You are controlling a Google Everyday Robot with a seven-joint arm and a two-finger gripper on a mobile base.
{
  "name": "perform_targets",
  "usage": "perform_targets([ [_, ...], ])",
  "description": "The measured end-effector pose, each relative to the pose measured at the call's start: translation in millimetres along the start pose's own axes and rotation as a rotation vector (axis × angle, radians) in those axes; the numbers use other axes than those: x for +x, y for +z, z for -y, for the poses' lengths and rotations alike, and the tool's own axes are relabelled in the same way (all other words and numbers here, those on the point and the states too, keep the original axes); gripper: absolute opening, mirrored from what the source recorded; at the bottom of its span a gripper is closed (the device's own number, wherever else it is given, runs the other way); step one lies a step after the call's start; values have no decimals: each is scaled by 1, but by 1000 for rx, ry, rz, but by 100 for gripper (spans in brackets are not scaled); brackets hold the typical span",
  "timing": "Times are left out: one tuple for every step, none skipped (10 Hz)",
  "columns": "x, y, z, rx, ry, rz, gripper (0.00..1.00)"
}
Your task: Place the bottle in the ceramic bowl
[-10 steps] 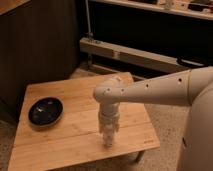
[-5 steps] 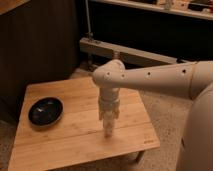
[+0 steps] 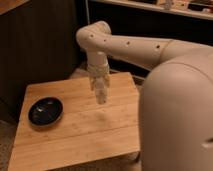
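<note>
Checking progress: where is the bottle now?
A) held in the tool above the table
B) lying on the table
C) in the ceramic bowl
A: the tool, over the middle of the table, grips the bottle clear of the wood; the ceramic bowl sits empty.

Low wooden table (image 3: 95,131), dark ceramic bowl (image 3: 45,111) resting near its left edge.

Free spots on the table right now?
Bare wood: the whole stretch between the ceramic bowl and the table's right edge, plus the front strip. Crowded only at the left, by the bowl; the gripper, shut on the bottle, hangs above mid-table.
</note>
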Motion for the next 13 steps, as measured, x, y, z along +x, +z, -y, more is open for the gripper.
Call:
perform_targets([
  [-20,-3,-16,-1,-36,9,0],
  [-38,-6,-38,-14,-83,21,0],
  [-47,-8,-56,-27,-119,26,0],
  [-56,-10,-81,-40,-170,31,0],
  [-62,-12,-107,-52,-220,38,0],
  [-65,-16,-137,-65,-276,47,0],
  [-63,-22,-169,-82,-334,57,0],
  [-58,-26,-195,-96,-384,67,0],
  [-48,-31,-221,-112,-439,78,0],
  [-38,-33,-243,-123,-486,85,0],
  [-30,-33,-262,-131,-530,89,0],
  [-22,-30,-288,-136,-590,92,0],
  [-19,-24,-304,-140,-625,91,0],
])
